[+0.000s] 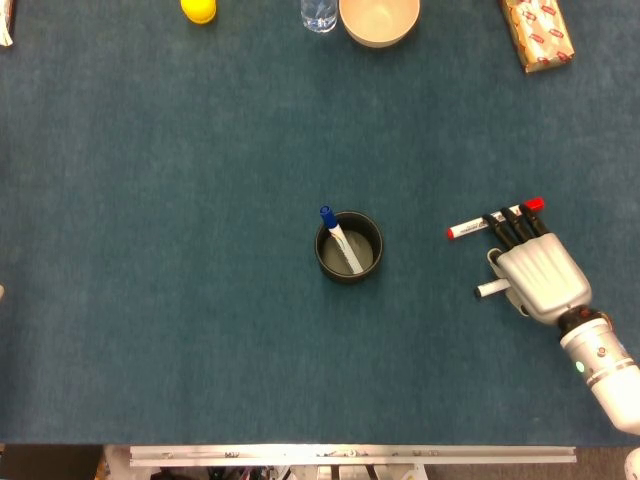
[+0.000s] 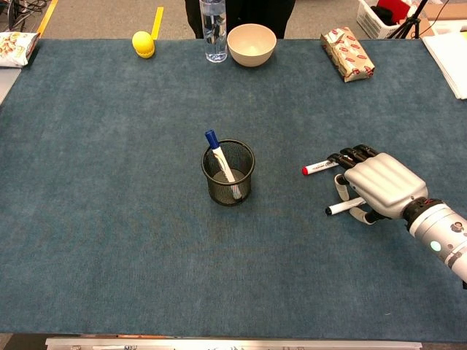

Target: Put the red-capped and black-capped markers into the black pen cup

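I work in a lab: my counter wears blue felt, yellow tape marks the floor, cables trail nearby, and a crate stands behind.

Far edge: yellow ball, water bottle, bowl, wrapped packet

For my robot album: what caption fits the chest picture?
Right hand reaches over two markers beside the black pen cup.
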Controlling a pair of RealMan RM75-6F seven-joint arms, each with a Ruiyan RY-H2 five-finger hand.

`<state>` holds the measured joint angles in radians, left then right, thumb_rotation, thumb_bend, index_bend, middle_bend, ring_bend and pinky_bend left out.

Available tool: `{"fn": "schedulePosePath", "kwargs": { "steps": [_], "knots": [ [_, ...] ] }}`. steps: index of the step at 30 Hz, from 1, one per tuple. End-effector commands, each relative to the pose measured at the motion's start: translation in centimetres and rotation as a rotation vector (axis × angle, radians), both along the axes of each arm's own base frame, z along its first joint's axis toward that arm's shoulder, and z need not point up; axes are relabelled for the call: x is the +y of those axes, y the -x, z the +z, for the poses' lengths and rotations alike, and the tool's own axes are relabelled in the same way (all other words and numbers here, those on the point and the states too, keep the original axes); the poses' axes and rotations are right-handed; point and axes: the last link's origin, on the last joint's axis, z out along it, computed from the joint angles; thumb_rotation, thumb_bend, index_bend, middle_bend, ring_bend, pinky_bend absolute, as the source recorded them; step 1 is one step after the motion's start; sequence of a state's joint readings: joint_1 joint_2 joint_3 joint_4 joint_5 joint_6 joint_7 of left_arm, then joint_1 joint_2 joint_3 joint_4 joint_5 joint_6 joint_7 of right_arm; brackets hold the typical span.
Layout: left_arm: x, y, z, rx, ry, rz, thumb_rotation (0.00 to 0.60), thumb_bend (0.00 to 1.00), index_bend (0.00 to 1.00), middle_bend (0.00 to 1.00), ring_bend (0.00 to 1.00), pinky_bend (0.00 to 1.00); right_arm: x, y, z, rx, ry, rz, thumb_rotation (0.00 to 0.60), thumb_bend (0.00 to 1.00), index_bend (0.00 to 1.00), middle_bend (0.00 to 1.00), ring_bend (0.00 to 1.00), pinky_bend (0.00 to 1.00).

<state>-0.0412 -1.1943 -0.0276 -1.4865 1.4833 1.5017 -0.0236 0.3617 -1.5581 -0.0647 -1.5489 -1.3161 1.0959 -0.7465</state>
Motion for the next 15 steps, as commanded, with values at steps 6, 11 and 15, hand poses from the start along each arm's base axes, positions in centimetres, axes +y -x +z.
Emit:
{"fn": "schedulePosePath", "kwargs": {
  "steps": [6,11,15],
  "knots": [
    [0.0,0.1,0.0,-0.001,0.0,0.004,0.6,0.09,0.46,0.45,0.4,0.55,0.0,-0.3,0.1,-0.013,0.001,0.002,0.6,0.31,0.6,0.12,0.07,0.09],
    [0.0,0.1,0.0,-0.001,-0.002,0.003,0.6,0.09,0.46,0.45,0.4,0.55,-0.1,-1.4,1.2,-0.082,0.028,0.004,0.6,0.31,0.61,0.13,0.07,0.09],
    [0.0,0.0,0.0,-0.001,-0.003,0.002,0.6,0.09,0.46,0.45,0.4,0.55,-0.4,-2.6,2.6,-0.162,0.062,0.009,0.6,0.32,0.62,0.13,0.07,0.09]
  ]
}}
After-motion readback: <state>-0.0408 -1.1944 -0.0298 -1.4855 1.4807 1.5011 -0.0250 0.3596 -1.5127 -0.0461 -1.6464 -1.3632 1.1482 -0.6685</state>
